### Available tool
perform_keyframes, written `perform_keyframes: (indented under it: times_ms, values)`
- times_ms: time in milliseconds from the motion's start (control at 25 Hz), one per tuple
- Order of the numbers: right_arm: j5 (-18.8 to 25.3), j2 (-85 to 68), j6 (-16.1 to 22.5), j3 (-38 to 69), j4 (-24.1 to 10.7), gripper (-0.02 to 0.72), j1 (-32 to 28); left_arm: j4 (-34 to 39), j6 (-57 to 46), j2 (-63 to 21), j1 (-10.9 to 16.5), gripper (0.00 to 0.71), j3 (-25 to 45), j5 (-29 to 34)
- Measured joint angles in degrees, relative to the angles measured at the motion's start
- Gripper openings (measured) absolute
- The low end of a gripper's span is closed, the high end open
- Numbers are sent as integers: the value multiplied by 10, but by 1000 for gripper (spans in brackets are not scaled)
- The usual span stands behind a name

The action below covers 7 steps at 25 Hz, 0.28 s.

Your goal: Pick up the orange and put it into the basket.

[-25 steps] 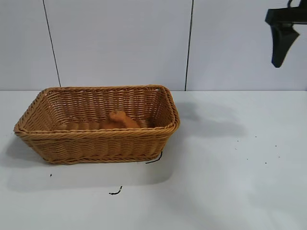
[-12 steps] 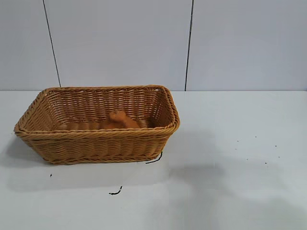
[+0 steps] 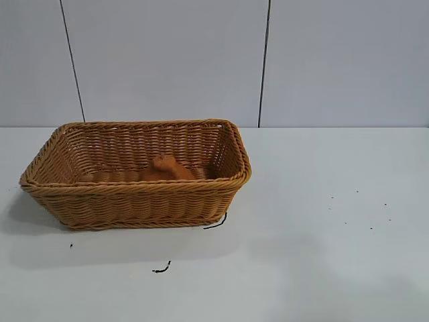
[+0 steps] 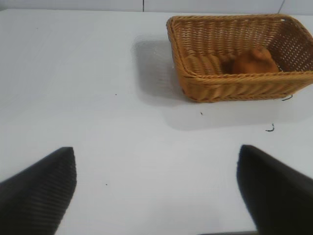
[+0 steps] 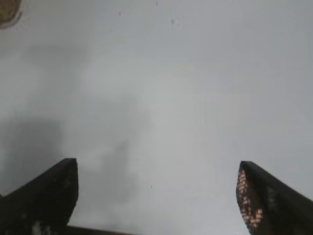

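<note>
The orange (image 3: 165, 168), a matte orange-brown lump, lies inside the woven wicker basket (image 3: 137, 198) at the left of the white table. It also shows in the left wrist view (image 4: 255, 61), in the basket (image 4: 234, 85). My left gripper (image 4: 156, 154) is open and empty, well away from the basket over bare table. My right gripper (image 5: 157, 169) is open and empty over bare table, with only a bit of the basket's rim (image 5: 9, 13) at the picture's corner. Neither gripper shows in the exterior view.
Small black threads lie on the table in front of the basket (image 3: 161, 269) and by its corner (image 3: 216, 223). A grey panelled wall (image 3: 268, 60) stands behind the table.
The right gripper, at the exterior view's upper right one second ago, has left that view. Its shadow on the table has moved forward. Basket and orange have not moved.
</note>
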Motion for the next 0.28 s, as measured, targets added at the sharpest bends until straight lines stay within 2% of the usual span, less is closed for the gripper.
perform_keyframes:
  times_ms: [280]
  values:
    - [2,-34,0,1,0,629,0,0,0,0,0,639,0,1]
